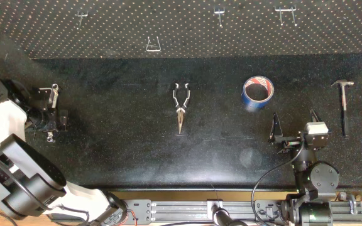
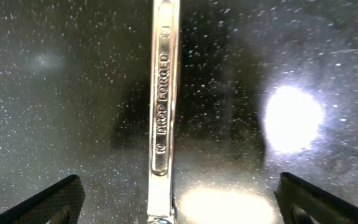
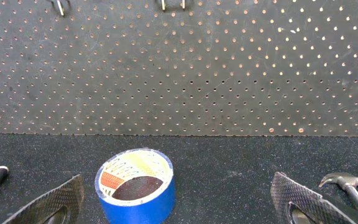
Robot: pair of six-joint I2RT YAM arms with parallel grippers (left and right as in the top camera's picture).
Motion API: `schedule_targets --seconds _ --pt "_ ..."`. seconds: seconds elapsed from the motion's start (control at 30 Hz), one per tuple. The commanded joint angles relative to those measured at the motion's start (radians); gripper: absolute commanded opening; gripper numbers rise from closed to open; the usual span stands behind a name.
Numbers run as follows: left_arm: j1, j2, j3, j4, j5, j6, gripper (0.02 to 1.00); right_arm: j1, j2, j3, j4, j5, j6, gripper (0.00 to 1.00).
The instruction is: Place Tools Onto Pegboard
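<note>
Under the left gripper (image 2: 179, 200) lies a wrench (image 2: 162, 93) bearing stamped lettering.

- The black, finely speckled worktop (image 1: 124, 138) runs the full width of the top view.
- A silver wrench (image 2: 161, 106) lies flat on it at the left end; which way its far end points is hard to tell.
- Pliers (image 1: 181, 107) lie near the middle, handles toward the far edge and nose toward the near edge.
- A blue roll of tape (image 1: 257, 93) rests flat to the right of the pliers, hole upward.
- A hammer (image 1: 343, 103) lies at the right end, head toward the far edge, well apart from the tape.
</note>
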Motion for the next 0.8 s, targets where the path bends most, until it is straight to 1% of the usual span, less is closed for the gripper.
schedule_targets --seconds 0.03,0.13,0.17,0.2,0.27,0.3,0.37,0.4,0.47,0.5,0.53,0.57,0.6,0.63,0.67,0.73,0.77,0.8 --pt "0.010 0.074 0.018 0.000 0.068 0.013 0.993 0.008 -0.007 -0.005 -0.003 0.005 0.011 0.980" --pt "0.010 0.093 0.018 -0.008 0.119 0.012 0.998 0.008 -0.007 -0.005 -0.003 0.005 0.011 0.980" --pt "0.010 0.102 0.018 -0.019 0.120 0.011 0.904 0.008 -0.007 -0.005 -0.003 0.005 0.011 0.980" --pt "0.010 0.106 0.018 -0.036 0.117 0.008 0.665 0.008 -0.007 -0.005 -0.003 0.005 0.011 0.980" --pt "0.025 0.109 0.018 -0.065 0.101 -0.025 0.119 0.008 -0.007 -0.005 -0.003 0.005 0.011 0.980" --pt "0.043 0.111 0.018 -0.072 0.098 -0.025 0.031 0.008 -0.007 -0.005 -0.003 0.005 0.011 0.980" --pt "0.057 0.113 0.014 -0.071 0.064 -0.025 0.029 0.008 -0.007 -0.005 -0.003 0.005 0.011 0.980" --pt "0.053 0.110 0.014 -0.093 0.044 -0.048 0.029 0.008 -0.007 -0.005 -0.003 0.005 0.011 0.980" --pt "-0.011 -0.007 0.012 -0.079 -0.003 -0.266 0.027 0.008 -0.007 -0.005 -0.003 0.006 0.011 0.980" --pt "-0.095 -0.154 0.001 -0.068 -0.004 -0.322 0.027 0.008 -0.007 -0.005 -0.003 0.005 0.011 0.980" --pt "-0.205 -0.294 -0.022 -0.070 -0.004 -0.332 0.029 0.008 -0.007 -0.005 -0.003 0.005 0.011 0.980" --pt "-0.363 -0.424 -0.042 -0.079 -0.004 -0.356 0.029 0.008 -0.007 -0.005 -0.003 0.005 0.011 0.980" --pt "-0.552 -0.517 -0.042 -0.054 -0.012 -0.460 0.029 0.008 -0.007 -0.005 -0.003 0.005 0.011 0.980" --pt "-0.655 -0.546 -0.042 0.002 -0.084 -0.591 0.029 0.008 -0.007 -0.005 -0.003 0.005 0.011 0.980" --pt "-0.698 -0.547 -0.042 0.065 -0.130 -0.629 0.029 0.008 -0.007 -0.005 -0.003 0.005 0.011 0.980" --pt "-0.722 -0.542 -0.042 0.131 -0.135 -0.629 0.029 0.008 -0.007 -0.005 -0.003 0.005 0.011 0.980" --pt "-0.725 -0.542 -0.042 0.155 -0.153 -0.640 0.029 0.008 -0.007 -0.005 -0.003 0.005 0.011 0.980" --pt "-0.725 -0.541 -0.042 0.163 -0.226 -0.695 0.029 0.008 -0.007 -0.005 -0.003 0.005 0.011 0.980"
